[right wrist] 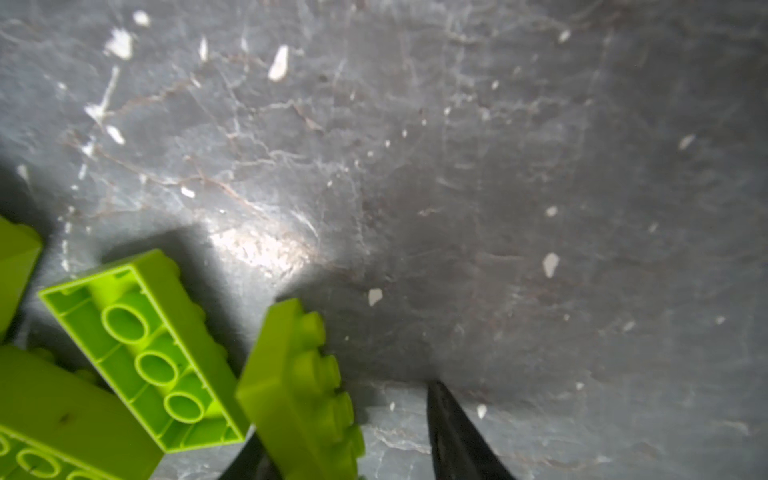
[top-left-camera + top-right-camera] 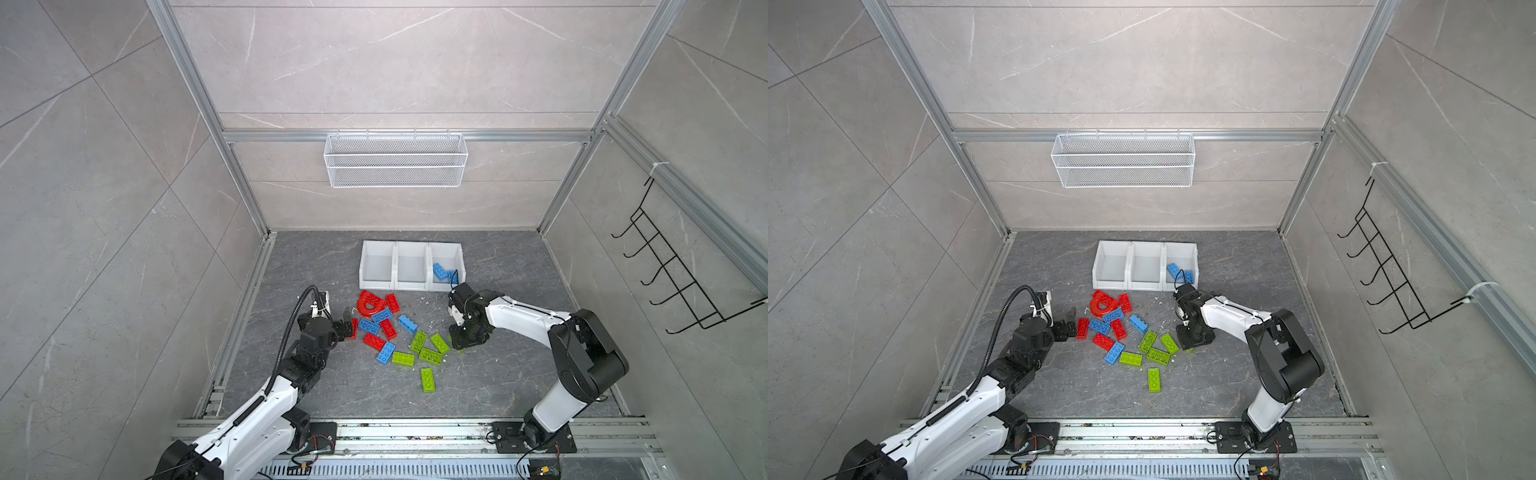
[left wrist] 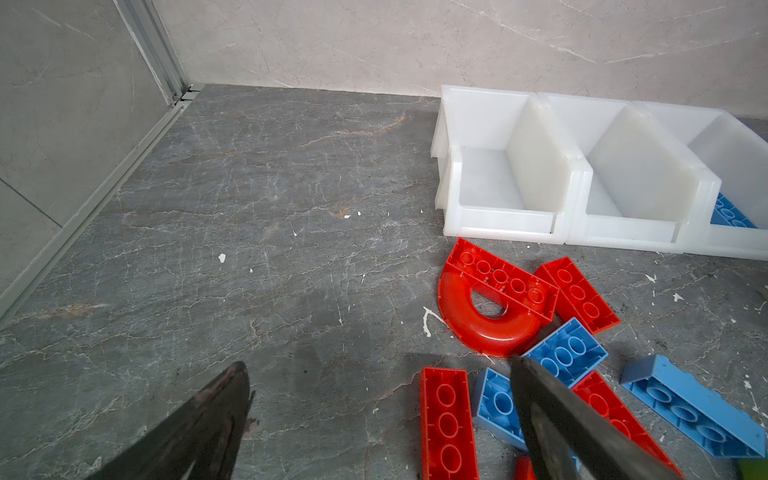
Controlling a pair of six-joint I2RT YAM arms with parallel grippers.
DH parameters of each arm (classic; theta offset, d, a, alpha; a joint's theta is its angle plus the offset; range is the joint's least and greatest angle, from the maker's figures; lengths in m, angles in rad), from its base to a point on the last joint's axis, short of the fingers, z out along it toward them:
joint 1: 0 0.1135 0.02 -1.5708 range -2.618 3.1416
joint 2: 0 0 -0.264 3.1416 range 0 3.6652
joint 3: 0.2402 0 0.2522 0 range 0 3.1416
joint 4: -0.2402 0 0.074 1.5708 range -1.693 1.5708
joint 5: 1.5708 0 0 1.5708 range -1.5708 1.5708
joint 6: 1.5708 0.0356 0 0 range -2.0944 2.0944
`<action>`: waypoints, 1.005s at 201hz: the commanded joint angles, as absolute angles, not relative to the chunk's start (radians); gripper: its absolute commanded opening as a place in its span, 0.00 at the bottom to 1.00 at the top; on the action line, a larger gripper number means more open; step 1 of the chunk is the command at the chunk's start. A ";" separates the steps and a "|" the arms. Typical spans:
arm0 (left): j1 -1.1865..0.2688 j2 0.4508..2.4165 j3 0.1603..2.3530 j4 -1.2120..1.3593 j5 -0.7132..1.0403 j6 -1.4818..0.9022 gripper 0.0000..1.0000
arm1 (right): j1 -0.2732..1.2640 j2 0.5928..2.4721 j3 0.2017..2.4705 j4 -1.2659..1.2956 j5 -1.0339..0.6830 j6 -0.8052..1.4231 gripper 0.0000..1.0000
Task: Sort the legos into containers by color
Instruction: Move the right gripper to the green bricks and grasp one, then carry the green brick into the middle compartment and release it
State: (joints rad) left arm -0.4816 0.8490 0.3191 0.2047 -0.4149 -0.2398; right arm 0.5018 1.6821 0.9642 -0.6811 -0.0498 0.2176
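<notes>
While the left gripper (image 3: pixel 378 365) gapes empty beside a red brick (image 3: pixel 446 424), the right gripper (image 1: pixel 349 419) straddles an on-edge lime brick (image 1: pixel 291 395), not yet clamped.

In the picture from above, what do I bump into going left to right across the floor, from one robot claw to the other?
left gripper → red arch → lone blue brick → nearest green brick → right gripper
</notes>
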 commanded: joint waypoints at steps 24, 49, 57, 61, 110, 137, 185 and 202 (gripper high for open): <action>-0.476 0.818 0.328 0.212 -0.432 -0.257 1.00 | 0.505 1.720 0.983 -0.635 -0.100 0.239 0.35; -0.476 0.809 0.327 0.214 -0.431 -0.258 1.00 | 0.505 1.711 1.000 -0.623 -0.097 0.244 0.28; -0.476 0.807 0.325 0.211 -0.431 -0.259 1.00 | 0.505 1.709 1.010 -0.622 -0.096 0.245 0.26; -0.476 0.805 0.326 0.209 -0.431 -0.257 1.00 | 0.504 1.707 1.016 -0.621 -0.097 0.244 0.24; -0.475 0.802 0.325 0.215 -0.431 -0.259 1.00 | 0.498 1.703 1.111 -0.656 -0.095 0.223 0.18; -0.475 0.802 0.323 0.221 -0.406 -0.261 1.00 | 0.496 1.702 1.188 -0.680 -0.089 0.200 0.16; -0.476 0.801 0.318 0.222 -0.410 -0.268 1.00 | 0.496 1.776 1.374 -0.629 -0.114 0.181 0.15; -0.476 0.809 0.318 0.222 -0.409 -0.269 1.00 | 0.497 1.816 1.425 -0.563 -0.133 0.193 0.14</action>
